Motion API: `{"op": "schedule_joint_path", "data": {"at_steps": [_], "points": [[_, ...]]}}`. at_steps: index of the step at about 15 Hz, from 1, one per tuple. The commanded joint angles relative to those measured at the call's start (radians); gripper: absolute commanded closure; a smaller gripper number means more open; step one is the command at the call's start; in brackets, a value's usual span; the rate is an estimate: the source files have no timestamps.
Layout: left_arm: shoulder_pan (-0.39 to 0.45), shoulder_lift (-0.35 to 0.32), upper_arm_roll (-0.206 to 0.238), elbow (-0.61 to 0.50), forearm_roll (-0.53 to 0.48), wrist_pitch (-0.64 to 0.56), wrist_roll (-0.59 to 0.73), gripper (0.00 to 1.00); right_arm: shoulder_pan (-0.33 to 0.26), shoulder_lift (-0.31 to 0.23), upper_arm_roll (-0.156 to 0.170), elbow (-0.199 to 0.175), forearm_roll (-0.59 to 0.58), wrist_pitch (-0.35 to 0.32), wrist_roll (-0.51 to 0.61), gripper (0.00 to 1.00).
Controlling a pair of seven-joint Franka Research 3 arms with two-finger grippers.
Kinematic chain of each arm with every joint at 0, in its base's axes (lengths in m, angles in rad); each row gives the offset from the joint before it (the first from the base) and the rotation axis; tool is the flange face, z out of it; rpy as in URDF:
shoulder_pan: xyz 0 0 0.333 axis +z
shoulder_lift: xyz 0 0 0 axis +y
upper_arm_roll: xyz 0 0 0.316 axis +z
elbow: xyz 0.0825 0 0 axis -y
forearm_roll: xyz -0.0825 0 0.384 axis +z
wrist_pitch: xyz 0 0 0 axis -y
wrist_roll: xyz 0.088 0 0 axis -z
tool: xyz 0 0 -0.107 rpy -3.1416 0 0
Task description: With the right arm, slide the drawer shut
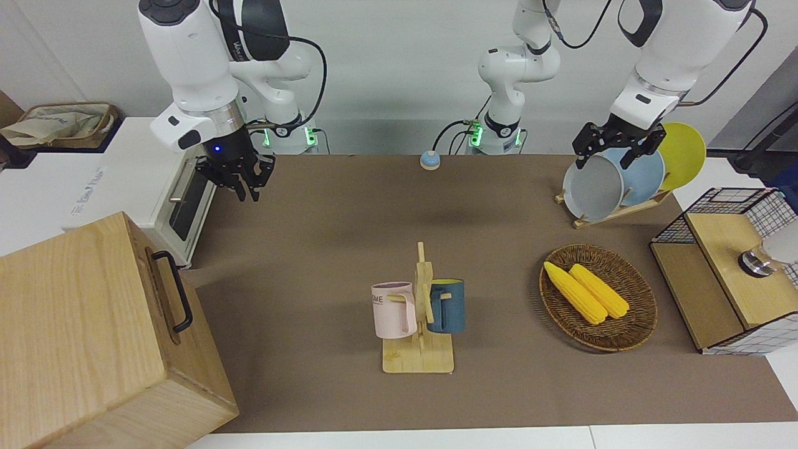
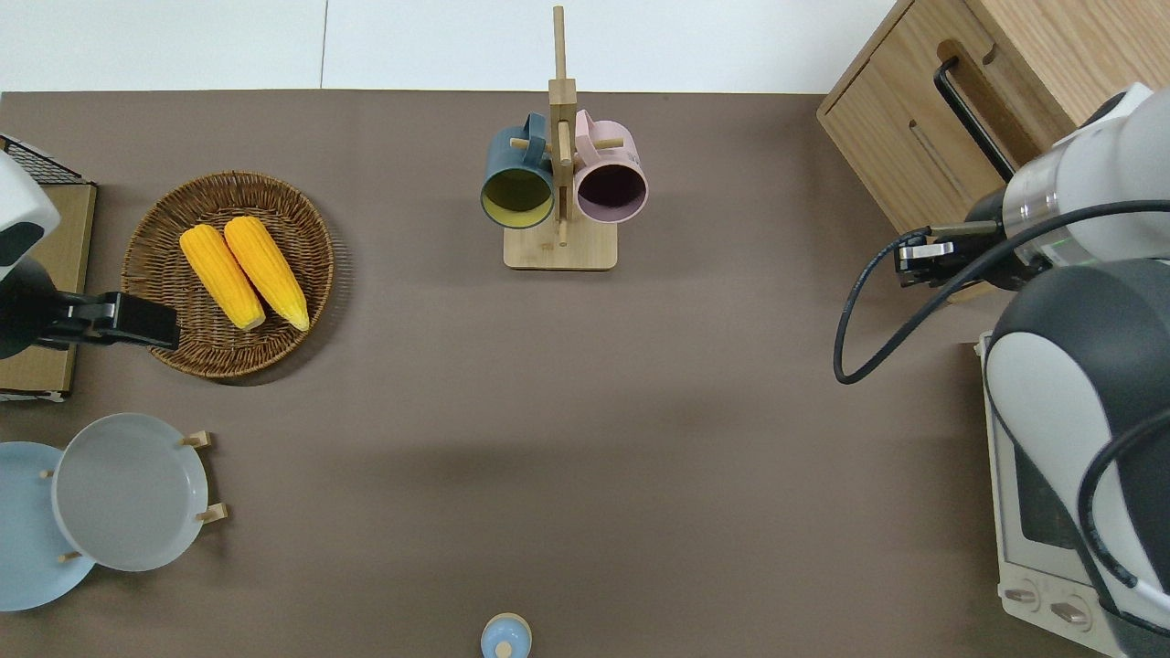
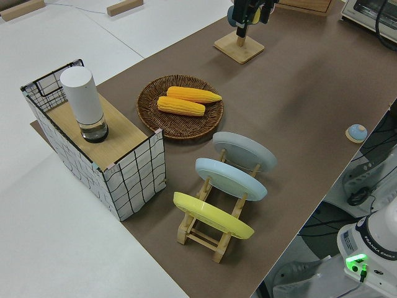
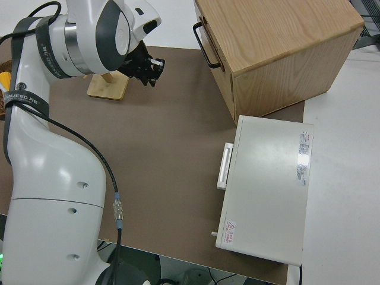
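The drawer (image 2: 923,151) sat flush in the face of the wooden cabinet (image 1: 75,324), at the right arm's end of the worktop (image 2: 548,411), on the edge farthest from the robots. Its black bar handle (image 2: 971,117) lay across the drawer front, and no gap showed between the drawer and the cabinet face.

The right arm (image 1: 193,68) was raised, with its blue wrist light lit. The right gripper (image 2: 919,260) hung in the air over bare worktop, just off the cabinet corner nearest the robots and apart from the handle. It touched nothing. Its fingers held nothing; they stood slightly apart.

The white oven (image 4: 267,190) stood beside the cabinet, nearer to the robots, with its door shut.

The left arm (image 1: 667,56) was parked. Its gripper (image 1: 614,146) stood spread and held nothing.

A mug stand (image 2: 559,247) near the middle of the worktop carried a blue mug (image 2: 517,183) and a pink mug (image 2: 611,178). Toward the left arm's end, a wicker basket (image 2: 164,274) held two corn cobs (image 2: 242,274). A plate rack (image 3: 211,233) nearer to the robots held three plates. A wire box (image 3: 130,174) at that end carried a white cylinder (image 3: 84,102).
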Motion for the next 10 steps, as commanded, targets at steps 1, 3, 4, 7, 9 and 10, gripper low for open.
{"op": "schedule_joint_path", "data": {"at_steps": [1,3,4,7,9,10], "points": [[0.004,0.013,-0.006,0.026,0.017,-0.020,0.010,0.01,0.002,-0.017,-0.008,-0.014,0.006,0.002,-0.028,0.017],[0.004,0.011,-0.006,0.026,0.017,-0.020,0.010,0.01,0.005,-0.017,-0.006,-0.013,0.007,-0.002,-0.028,0.017],[0.004,0.011,-0.006,0.026,0.017,-0.020,0.010,0.01,0.007,-0.017,-0.008,-0.013,0.003,-0.004,-0.028,0.017],[0.004,0.011,-0.006,0.026,0.017,-0.020,0.010,0.01,0.004,-0.018,-0.008,-0.013,-0.014,-0.022,-0.031,0.015],[0.004,0.011,-0.006,0.026,0.017,-0.020,0.010,0.01,0.009,-0.018,-0.005,-0.011,-0.037,-0.024,-0.036,0.015],[0.004,0.011,-0.006,0.026,0.017,-0.020,0.010,0.01,0.009,-0.018,-0.003,-0.013,-0.040,-0.025,-0.036,0.015]]}}
